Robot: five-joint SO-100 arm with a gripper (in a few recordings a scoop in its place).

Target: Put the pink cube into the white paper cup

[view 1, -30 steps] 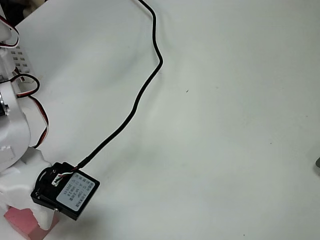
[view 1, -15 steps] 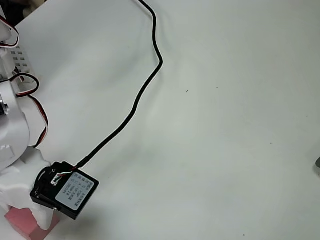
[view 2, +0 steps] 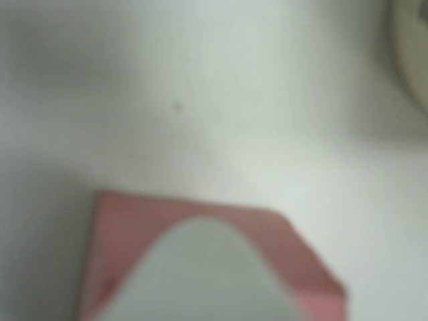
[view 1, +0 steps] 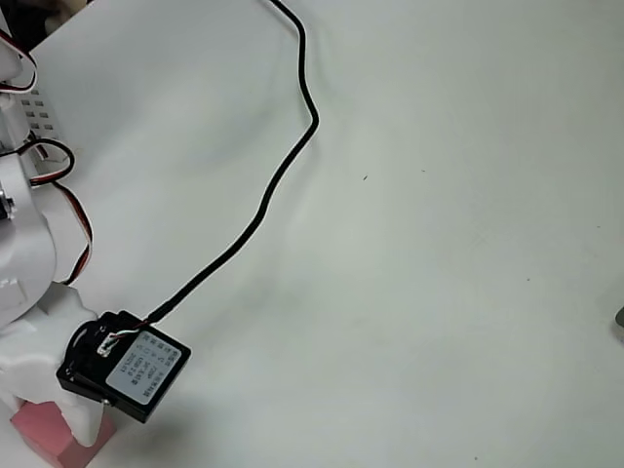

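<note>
The pink cube [view 1: 44, 439] rests on the white table at the bottom left of the overhead view, partly covered by the white arm. My gripper [view 1: 51, 425] is down over it, with white finger parts on both sides of the cube and the black wrist camera [view 1: 125, 369] just right of it. In the wrist view one white finger [view 2: 200, 274] lies across the cube [view 2: 127, 227]. How the jaws stand is hidden. A blurred pale curved rim [view 2: 413, 60] at the wrist view's top right may be the white paper cup; I cannot tell.
A black cable [view 1: 283, 166] runs from the wrist camera up across the table to the top edge. The arm's white body with red wires [view 1: 29, 224] fills the left side. A small grey object [view 1: 620, 320] pokes in at the right edge.
The wrist camera and gripper have shifted slightly left over the cube. The pink cube has stayed in place.
</note>
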